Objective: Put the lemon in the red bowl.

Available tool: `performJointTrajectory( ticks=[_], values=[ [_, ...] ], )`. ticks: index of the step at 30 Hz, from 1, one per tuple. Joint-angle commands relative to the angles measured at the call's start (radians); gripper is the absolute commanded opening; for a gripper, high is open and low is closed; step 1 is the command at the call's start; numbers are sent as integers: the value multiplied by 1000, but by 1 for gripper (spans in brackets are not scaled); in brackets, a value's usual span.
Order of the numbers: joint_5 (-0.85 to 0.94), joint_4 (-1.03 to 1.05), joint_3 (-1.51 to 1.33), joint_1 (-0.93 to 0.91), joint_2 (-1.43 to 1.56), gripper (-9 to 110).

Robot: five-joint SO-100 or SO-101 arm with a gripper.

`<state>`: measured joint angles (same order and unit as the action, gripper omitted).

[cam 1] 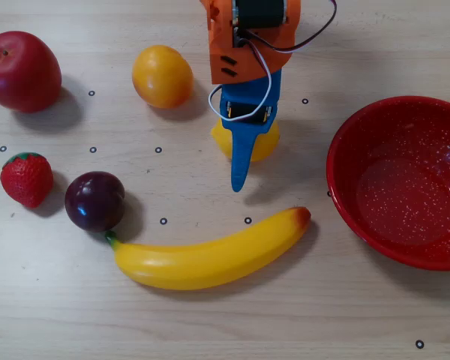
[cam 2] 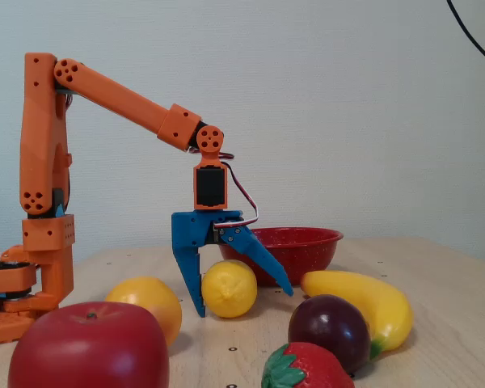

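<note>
Pale wood bench (cam 1: 300, 300), plain light wall behind in fixed view. Red bowl (cam 1: 345, 195) at right edge of overhead view, speckled inside, holds nothing. Lemon (cam 2: 229, 288) on bench left of bowl, well apart, below orange fruit (cam 1: 162, 76). Gripper (cam 2: 242, 301) spread wide, fingers straddling lemon near bench level, not closed on it; contact with lemon unclear. Banana (cam 1: 210, 255), plum (cam 1: 94, 200), strawberry (cam 1: 27, 178), apple (cam 1: 21, 70) loose on bench, none in bowl.

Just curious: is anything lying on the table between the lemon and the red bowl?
No. In the overhead view, only bare table separates the lemon from the red bowl.
</note>
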<state>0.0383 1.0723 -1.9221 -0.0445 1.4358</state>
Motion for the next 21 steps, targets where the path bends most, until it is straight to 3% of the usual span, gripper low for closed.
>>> performJointTrajectory(
  ticks=[1,21],
  values=[
    [-18,-21,5,-34,58,48],
    [-58,-12,8,-44,40,49]
  ],
)
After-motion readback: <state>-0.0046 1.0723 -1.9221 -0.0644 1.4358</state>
